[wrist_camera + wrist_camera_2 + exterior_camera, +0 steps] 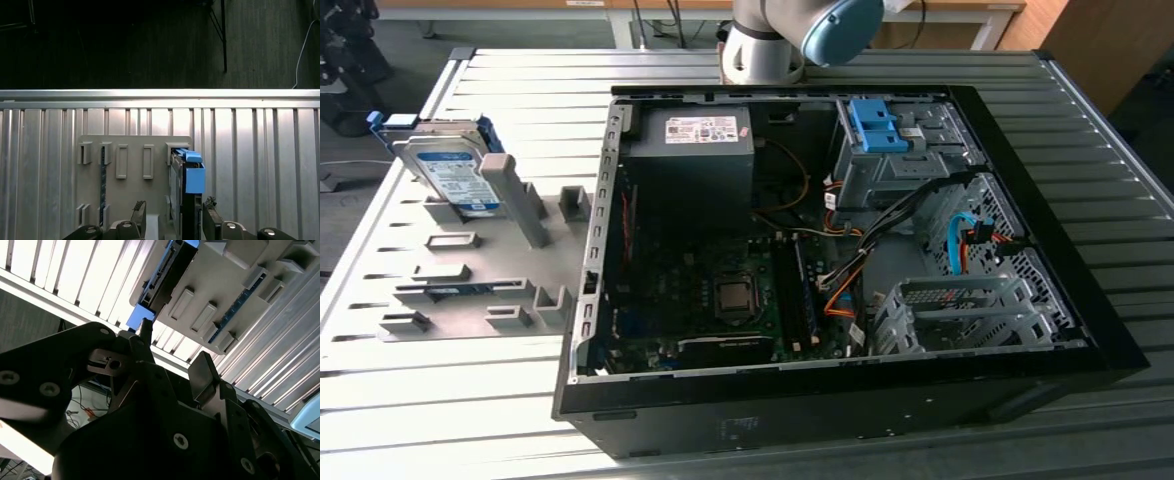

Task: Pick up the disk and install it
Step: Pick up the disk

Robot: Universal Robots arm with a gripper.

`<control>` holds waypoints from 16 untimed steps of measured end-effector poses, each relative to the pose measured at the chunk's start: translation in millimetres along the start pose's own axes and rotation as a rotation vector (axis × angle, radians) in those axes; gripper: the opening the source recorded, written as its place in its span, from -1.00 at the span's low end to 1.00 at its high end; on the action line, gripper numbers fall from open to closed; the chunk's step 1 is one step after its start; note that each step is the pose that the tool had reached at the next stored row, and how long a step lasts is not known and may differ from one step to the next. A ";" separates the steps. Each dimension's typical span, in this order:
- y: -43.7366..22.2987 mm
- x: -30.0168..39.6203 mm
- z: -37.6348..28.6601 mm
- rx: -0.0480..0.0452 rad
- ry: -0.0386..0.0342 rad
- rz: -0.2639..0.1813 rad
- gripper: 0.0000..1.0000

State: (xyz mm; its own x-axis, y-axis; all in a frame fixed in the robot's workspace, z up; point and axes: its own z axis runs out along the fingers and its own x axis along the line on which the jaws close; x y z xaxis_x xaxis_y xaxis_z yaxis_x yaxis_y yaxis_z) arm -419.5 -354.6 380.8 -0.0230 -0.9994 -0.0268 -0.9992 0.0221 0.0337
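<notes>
**Surface.** Ribbed metal table, silver-grey, taking up most of the exterior view. Grey floor lay beyond its far edge at the upper left, and a wooden panel stood at the upper right.

**Arm.** The base of the arm was at top centre of the exterior view, behind the case.

**Plate.** Flat grey plate with raised slots, on the table at the exterior view's left, just beside the case. The disk stood on edge in a slot at the plate's far end, upper left of the frame, with its label facing out and blue rails on its sides. The first wrist view showed the disk edge-on.

**Case.** Black case, lying open at centre and right.
- a grey box with a white sticker, at the upper middle
- a circuit board below the box
- a bare blue bracket in a bay at the upper right
- a perforated metal cage at the lower right
- loose cables between the bay and the cage

**Gripper.** In the second wrist view the gripper was spread wide and held nothing, clear of the disk.
</notes>
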 end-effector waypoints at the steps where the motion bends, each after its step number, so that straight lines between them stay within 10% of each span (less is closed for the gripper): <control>1: 0.0 0.0 0.0 0.0000 0.0000 0.000 0.12; 5: 0.0 0.4 0.3 0.0002 -0.0044 0.000 0.12; 9: -0.1 1.6 1.6 -0.0006 -0.0376 -0.001 0.12; 16: 0.0 2.0 12.5 0.0064 -0.0387 -0.002 0.12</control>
State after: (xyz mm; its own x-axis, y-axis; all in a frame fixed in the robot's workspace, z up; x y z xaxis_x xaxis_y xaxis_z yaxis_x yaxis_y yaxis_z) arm -420.0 -356.2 368.3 -0.0224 -0.9976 -0.0654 -0.9994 0.0207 0.0273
